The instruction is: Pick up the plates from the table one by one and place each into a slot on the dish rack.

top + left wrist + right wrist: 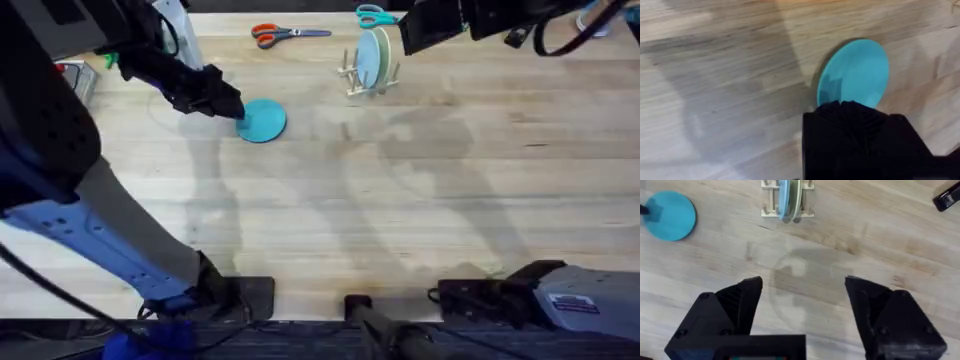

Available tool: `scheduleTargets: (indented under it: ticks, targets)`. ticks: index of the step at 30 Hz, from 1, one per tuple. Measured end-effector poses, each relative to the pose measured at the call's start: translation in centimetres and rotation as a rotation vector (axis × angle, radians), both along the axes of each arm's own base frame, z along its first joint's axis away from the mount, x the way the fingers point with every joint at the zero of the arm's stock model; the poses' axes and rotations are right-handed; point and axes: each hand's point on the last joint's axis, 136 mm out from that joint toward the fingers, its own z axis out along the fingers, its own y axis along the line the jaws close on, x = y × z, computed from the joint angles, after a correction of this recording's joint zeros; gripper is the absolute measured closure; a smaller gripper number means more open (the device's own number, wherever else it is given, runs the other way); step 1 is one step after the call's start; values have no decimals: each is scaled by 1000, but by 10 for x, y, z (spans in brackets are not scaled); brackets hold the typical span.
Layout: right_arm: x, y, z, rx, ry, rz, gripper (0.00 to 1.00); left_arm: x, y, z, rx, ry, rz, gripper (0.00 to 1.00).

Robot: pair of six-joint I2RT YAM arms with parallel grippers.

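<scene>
Teal plate (264,120) is held just off the table (400,200), its near edge pinched by the left gripper (238,115). Pale blue plate (372,58) stands upright in the dish rack (362,84). Right gripper (802,300) hangs spread wide, holding nothing.

Black angular tool fingers (740,305), ribbed faces; left arm (90,235) blue-grey shell; black cables.
</scene>
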Motion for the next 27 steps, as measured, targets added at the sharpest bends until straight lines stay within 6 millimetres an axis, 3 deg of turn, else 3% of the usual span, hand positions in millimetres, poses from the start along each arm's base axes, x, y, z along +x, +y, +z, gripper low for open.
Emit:
scheduleTargets:
  ticks: [5,16,27]
  targets:
    - [0,0,0,1,0,-1,7,-1,-3,-17,-30,44,1,959]
    - [0,0,0,1,0,-1,7,15,-11,-20,-115,17,2,958]
    - [0,0,0,1,0,-1,7,16,-12,-20,-139,18,7,958]
